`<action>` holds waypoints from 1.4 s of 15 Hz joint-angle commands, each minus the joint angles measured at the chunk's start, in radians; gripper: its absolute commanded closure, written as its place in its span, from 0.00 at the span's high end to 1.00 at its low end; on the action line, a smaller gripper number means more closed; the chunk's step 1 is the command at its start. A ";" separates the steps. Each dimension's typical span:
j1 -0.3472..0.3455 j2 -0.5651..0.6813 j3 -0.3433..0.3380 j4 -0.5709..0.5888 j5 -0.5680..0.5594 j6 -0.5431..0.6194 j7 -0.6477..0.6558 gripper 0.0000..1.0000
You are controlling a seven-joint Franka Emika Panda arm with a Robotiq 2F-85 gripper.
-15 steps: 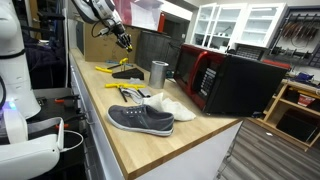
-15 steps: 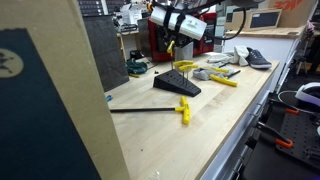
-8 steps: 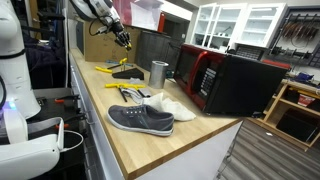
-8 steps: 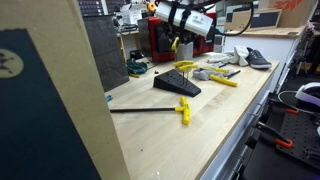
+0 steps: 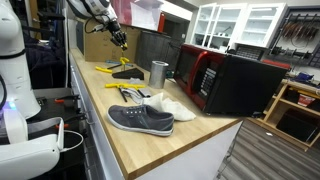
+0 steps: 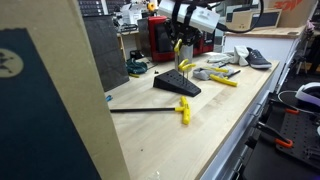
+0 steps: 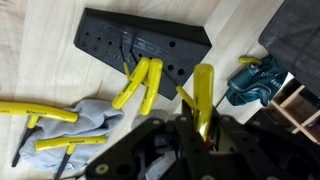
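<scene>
My gripper (image 7: 200, 130) is shut on a yellow-handled hex key (image 7: 203, 92), whose handle sticks out between the fingers. It hangs in the air above a black wedge-shaped tool block (image 7: 140, 42) with rows of holes. Two more yellow-handled tools (image 7: 140, 85) stand in that block. In both exterior views the gripper (image 5: 120, 40) (image 6: 178, 44) hovers over the block (image 5: 125, 73) (image 6: 176, 85) at the far end of the wooden bench.
A grey cloth (image 7: 92, 120) with yellow tools (image 7: 35, 112) lies beside the block, and a teal object (image 7: 255, 80) on its other side. A long yellow-handled tool (image 6: 183, 108) lies on the bench. A metal cup (image 5: 159, 72), a shoe and a red-black microwave (image 5: 230, 82) stand further along.
The gripper has shifted slightly sideways above the block, still holding the yellow-handled hex key. Nothing on the bench has moved.
</scene>
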 commanded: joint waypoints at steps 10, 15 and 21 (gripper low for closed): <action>-0.067 0.014 0.007 0.027 -0.232 0.019 0.170 0.04; -0.073 0.069 -0.030 0.040 -0.184 0.069 0.205 0.04; -0.095 0.106 -0.071 0.065 -0.087 0.133 0.213 0.04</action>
